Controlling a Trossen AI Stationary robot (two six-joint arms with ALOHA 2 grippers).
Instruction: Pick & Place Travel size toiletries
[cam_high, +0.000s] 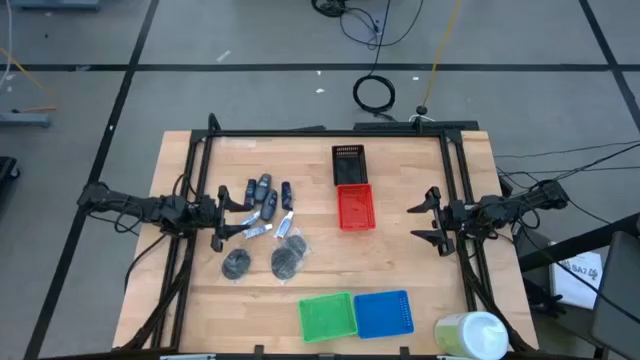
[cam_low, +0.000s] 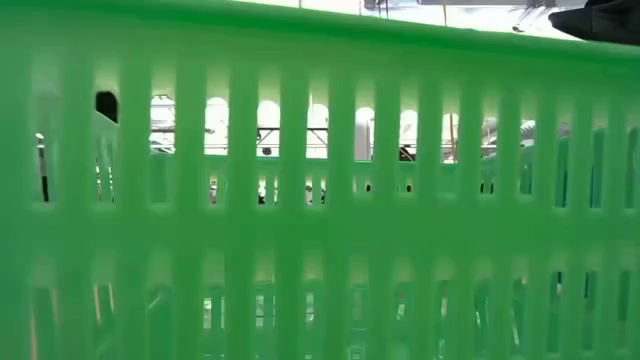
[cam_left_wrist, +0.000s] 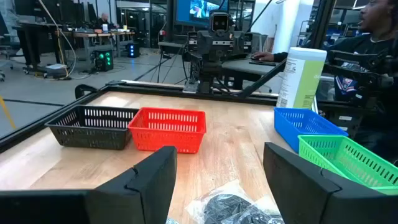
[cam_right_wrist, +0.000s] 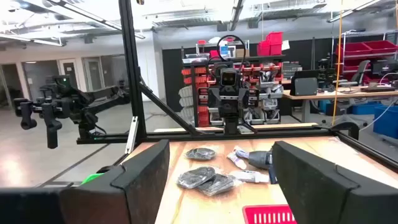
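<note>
The travel size toiletries lie in a loose cluster left of the table's middle. It holds dark blue-grey mini bottles (cam_high: 262, 194), thin white tubes (cam_high: 262, 231) and three round dark pads in clear wrap (cam_high: 237, 263) (cam_high: 287, 259). My left gripper (cam_high: 228, 219) stands open at the cluster's left edge, level, pointing toward the table's right. One wrapped pad (cam_left_wrist: 229, 206) lies just beyond its fingers (cam_left_wrist: 149, 180). My right gripper (cam_high: 428, 221) stands open at the table's right side, facing the cluster (cam_right_wrist: 211, 176) across the table with nothing between its fingers.
A black basket (cam_high: 348, 162) and a red basket (cam_high: 355, 207) stand end to end at the far middle. A green basket (cam_high: 328, 315) and a blue one (cam_high: 384, 312) sit at the near edge, beside a white-and-green cylinder (cam_high: 472, 335). A person (cam_left_wrist: 373, 37) sits beyond the table.
</note>
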